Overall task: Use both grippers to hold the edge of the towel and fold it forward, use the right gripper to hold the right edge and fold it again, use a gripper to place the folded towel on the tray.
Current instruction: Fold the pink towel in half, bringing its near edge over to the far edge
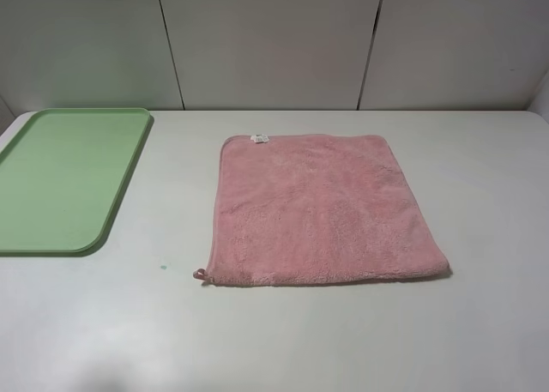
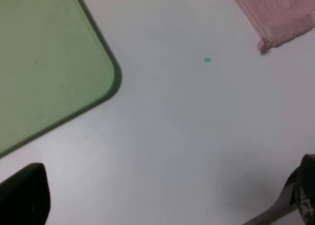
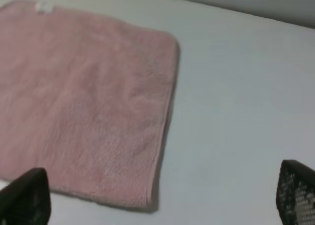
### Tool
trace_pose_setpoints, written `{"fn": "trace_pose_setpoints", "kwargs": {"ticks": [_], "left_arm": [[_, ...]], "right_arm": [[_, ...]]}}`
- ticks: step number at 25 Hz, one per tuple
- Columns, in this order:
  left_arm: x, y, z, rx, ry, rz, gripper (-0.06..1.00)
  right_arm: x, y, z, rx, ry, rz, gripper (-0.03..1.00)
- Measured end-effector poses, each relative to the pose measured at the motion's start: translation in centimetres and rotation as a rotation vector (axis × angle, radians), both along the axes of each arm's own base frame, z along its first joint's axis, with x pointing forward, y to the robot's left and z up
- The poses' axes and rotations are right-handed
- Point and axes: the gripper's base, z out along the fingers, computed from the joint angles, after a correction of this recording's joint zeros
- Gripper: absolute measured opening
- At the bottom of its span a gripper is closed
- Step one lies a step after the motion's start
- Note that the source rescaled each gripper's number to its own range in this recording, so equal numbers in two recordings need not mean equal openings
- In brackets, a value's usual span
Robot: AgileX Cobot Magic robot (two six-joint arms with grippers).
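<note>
In the exterior high view, the pink fluffy square terry towel (image 1: 326,208) lies flat, right of the frame's centre, on the white table (image 1: 274,349). Its small white label (image 1: 258,138) is at the far hem and its tiny loop (image 1: 200,274) at the lower-left corner. The light green flat rectangular plastic tray (image 1: 69,182) sits at the left of the frame, well apart from the towel. Neither arm shows here, so I judge that nothing has been folded yet. The near stitched hem (image 1: 326,279) runs slightly askew and lies flush on the table. Fingers coming down too shallow could catch only pile, and too deep they could jam on the tabletop.

In the left wrist view, the black left gripper (image 2: 162,200) has its jaws spread wide with nothing between them. It hangs over bare table, between the tray's rounded corner and the towel's loop corner, near a small green speck (image 2: 207,60). It is not yet at the hem. If it arrives late or grips off the corner, the fold will probably skew or drag the cloth.

In the right wrist view, the black right gripper (image 3: 160,198) is equally wide and empty. It sits just off the towel's near right corner. A one-sided pinch here could bunch the thick cloth, and the later fold and tray placement would then go crooked.
</note>
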Motion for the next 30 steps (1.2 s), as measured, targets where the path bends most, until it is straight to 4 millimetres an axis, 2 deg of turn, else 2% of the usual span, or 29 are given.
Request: {"fn": "trace_pose_setpoints", "kwargs": {"ticks": [3,9,19,25,30], "left_arm": [[1.0,-0.4,0.2,0.024,0.025,-0.034,1.00],[3.5,-1.8,0.0,0.120,0.087,-0.227,1.00],[6.3,-4.9,-2.0,0.243,0.122,-0.548,1.00],[7.5,-6.3,-2.8,0.291,0.101,-0.682,1.00],[9.0,-7.0,-4.3,0.339,0.126,-0.713,1.00]], "right_arm": [[1.5,0.9,-0.5,-0.056,0.012,0.106,1.00],[4.2,2.6,-2.0,-0.195,0.073,0.314,1.00],[6.5,4.7,-4.4,-0.408,0.126,0.635,1.00],[7.4,5.0,-5.5,-0.469,0.161,0.710,1.00],[8.4,5.0,-6.6,-0.515,0.217,0.733,1.00]]}}
